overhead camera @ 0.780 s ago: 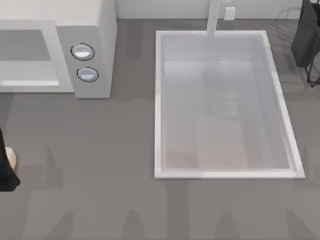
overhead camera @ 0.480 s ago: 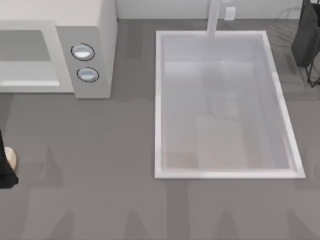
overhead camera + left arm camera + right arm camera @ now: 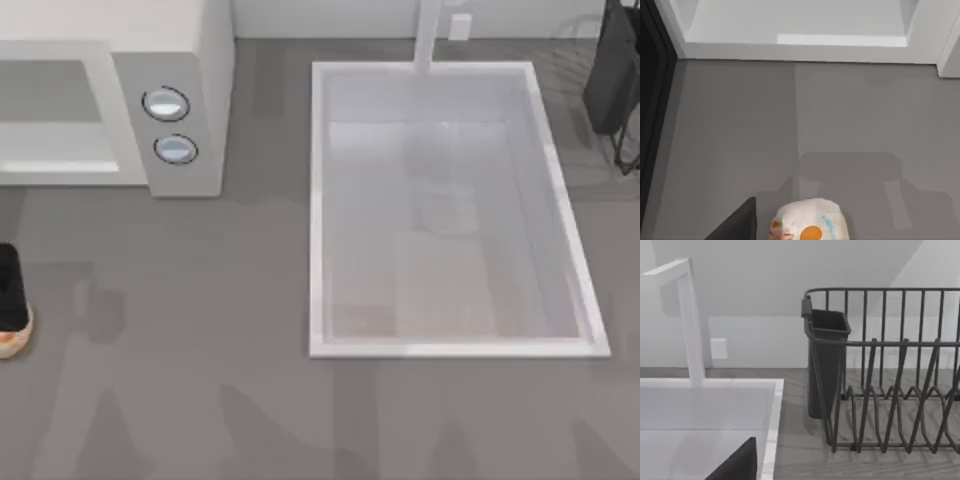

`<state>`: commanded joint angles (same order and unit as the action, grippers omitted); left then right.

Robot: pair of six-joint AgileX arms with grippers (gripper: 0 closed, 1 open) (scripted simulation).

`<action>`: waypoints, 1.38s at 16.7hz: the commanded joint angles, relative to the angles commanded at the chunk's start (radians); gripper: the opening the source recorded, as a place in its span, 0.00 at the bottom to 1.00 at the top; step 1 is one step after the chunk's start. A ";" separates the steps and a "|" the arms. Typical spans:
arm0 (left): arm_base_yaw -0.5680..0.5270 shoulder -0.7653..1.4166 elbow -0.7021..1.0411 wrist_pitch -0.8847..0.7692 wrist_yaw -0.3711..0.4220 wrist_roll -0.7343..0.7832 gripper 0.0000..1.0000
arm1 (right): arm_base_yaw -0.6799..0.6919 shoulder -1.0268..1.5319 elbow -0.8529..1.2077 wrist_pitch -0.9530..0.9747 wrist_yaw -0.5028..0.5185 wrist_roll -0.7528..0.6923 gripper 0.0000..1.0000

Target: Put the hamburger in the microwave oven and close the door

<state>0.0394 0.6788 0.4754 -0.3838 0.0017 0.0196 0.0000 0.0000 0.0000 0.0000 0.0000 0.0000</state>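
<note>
The hamburger sits on the counter at the table's nine o'clock edge, under the left gripper; I cannot tell whether its jaws pinch it. The microwave oven stands open at eleven o'clock with bare counter between, so loading and shutting remain

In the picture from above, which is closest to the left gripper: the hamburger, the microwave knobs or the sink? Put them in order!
Starting from the left gripper at the table's left edge:
1. The hamburger, right beside the gripper at the left edge.
2. The microwave knobs, on the microwave oven at the back left.
3. The sink, over on the right half.
</note>
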 joint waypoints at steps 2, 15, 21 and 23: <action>0.011 0.217 0.126 -0.109 0.001 0.004 1.00 | 0.000 0.000 0.000 0.000 0.000 0.000 1.00; 0.067 1.109 0.725 -0.591 -0.002 0.024 1.00 | 0.000 0.000 0.000 0.000 0.000 0.000 1.00; 0.062 1.121 0.736 -0.598 -0.002 0.025 1.00 | 0.000 0.000 0.000 0.000 0.000 0.000 1.00; 0.064 1.122 0.721 -0.583 -0.002 0.024 1.00 | 0.000 0.000 0.000 0.000 0.000 0.000 1.00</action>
<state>0.1033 1.8008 1.1966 -0.9671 -0.0001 0.0431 0.0000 0.0000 0.0000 0.0000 0.0000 0.0000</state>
